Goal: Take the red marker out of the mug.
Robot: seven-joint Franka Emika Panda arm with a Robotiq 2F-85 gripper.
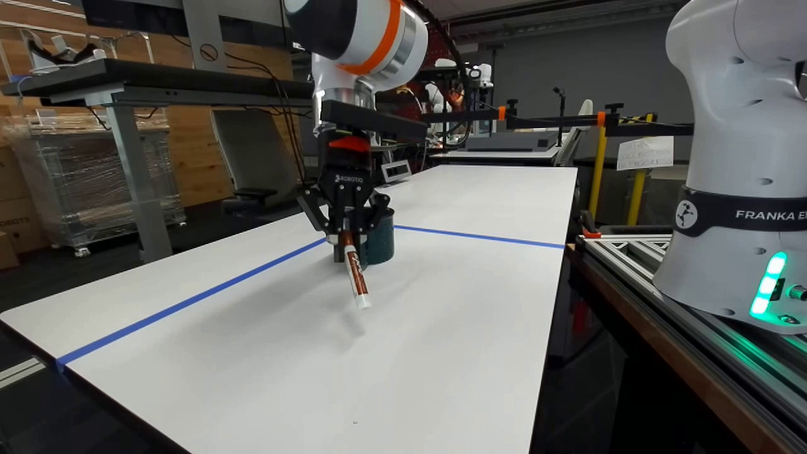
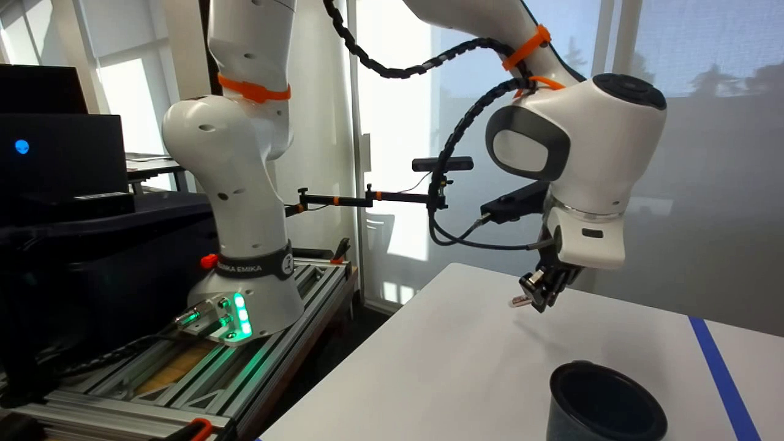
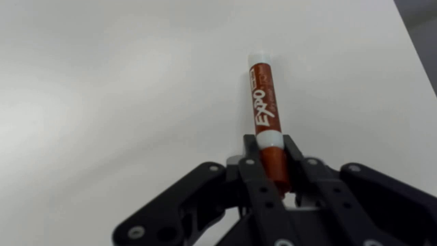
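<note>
The red marker [image 3: 265, 99], with a white band and a white end, is held between the two fingers of my gripper [image 3: 269, 141]. The fingers are shut on its red cap end, and the body points out past the fingertips. In both exterior views the marker [image 1: 357, 276] [image 2: 520, 301] hangs tilted above the white table, with a shadow below it. The gripper [image 1: 350, 249] [image 2: 542, 300] is outside the mug. The dark teal mug [image 1: 382, 238] stands upright on the table, partly hidden behind the gripper. Its wall and open rim also show in an exterior view [image 2: 562, 422]. The mug is out of the wrist view.
The white table [image 1: 441, 353] bears blue tape lines [image 1: 189, 301] [image 2: 723, 380]. The robot base [image 1: 725, 265] [image 2: 245, 306] stands on a metal frame beside the table edge. A grey chair [image 1: 252, 151] and a dark desk [image 1: 157, 79] are beyond the table.
</note>
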